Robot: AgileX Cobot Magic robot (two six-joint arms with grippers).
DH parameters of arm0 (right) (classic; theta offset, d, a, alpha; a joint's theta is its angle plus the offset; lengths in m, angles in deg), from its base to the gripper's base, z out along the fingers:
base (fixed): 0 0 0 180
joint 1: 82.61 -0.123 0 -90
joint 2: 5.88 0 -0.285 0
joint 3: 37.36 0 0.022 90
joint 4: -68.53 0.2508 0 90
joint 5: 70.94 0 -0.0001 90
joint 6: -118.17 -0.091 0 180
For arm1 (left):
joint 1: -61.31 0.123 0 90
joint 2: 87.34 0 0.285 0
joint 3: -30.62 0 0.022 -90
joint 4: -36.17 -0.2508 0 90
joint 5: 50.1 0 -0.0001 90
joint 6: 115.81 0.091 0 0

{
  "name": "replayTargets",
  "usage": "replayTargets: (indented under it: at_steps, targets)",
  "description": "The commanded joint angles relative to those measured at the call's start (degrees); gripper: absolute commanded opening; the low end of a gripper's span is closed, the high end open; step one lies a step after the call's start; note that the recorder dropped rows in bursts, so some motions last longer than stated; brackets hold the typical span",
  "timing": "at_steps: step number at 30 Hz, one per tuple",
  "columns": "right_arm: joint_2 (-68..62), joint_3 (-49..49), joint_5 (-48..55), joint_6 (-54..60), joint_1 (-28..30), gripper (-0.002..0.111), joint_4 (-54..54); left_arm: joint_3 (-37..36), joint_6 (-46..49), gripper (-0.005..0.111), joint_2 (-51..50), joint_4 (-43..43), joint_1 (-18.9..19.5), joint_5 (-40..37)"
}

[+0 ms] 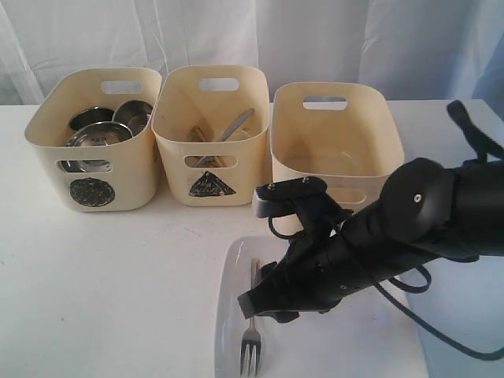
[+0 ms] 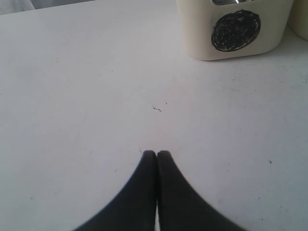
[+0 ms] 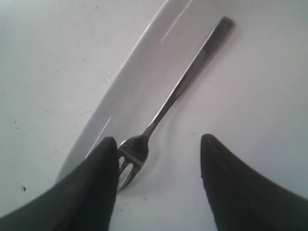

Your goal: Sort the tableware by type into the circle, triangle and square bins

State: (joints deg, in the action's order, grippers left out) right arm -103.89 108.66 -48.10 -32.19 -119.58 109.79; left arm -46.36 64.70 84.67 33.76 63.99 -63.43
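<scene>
A steel fork lies on the large white plate at the front of the table, tines toward the front edge. My right gripper hovers open just over the plate. One finger is beside the tines of the fork and the other is well off to its side. My left gripper is shut on nothing above bare table, in front of the circle bin. The circle bin holds steel bowls and mugs. Chopsticks and steel cutlery are in the triangle bin.
The third cream bin stands at the right of the row, looking empty, with its front mark hidden behind my right arm. A white curtain hangs behind the table. The left arm does not show in the exterior view.
</scene>
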Motion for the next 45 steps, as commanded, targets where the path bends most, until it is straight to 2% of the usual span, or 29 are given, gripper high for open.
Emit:
replayTargets:
  at_steps: [1,13,21,25,32,45]
  targets:
    - [-2.62,-0.42,-1.25,0.12,0.4,0.049,2.64,-0.24,-0.01,0.0,0.2,0.36,-0.24,0.07]
    - [-5.35,-0.42,-4.21,1.59,-0.17,0.049,9.23,-0.24,-0.01,0.0,0.2,0.36,-0.24,0.07]
    - [-5.35,-0.31,-9.52,7.8,-6.38,0.049,9.46,-0.24,-0.01,0.0,0.2,0.36,-0.24,0.07]
    - [-5.35,-0.31,-11.45,7.85,-7.5,0.049,9.21,-0.24,-0.01,0.0,0.2,0.36,-0.24,0.07]
    - [-5.35,-0.41,-11.55,9.51,-7.64,0.04,6.81,-0.24,-0.01,0.0,0.2,0.36,-0.24,0.07]
    - [-10.02,-0.41,-10.61,9.64,-7.64,0.039,4.69,-0.24,-0.01,0.0,0.2,0.36,-0.24,0.07]
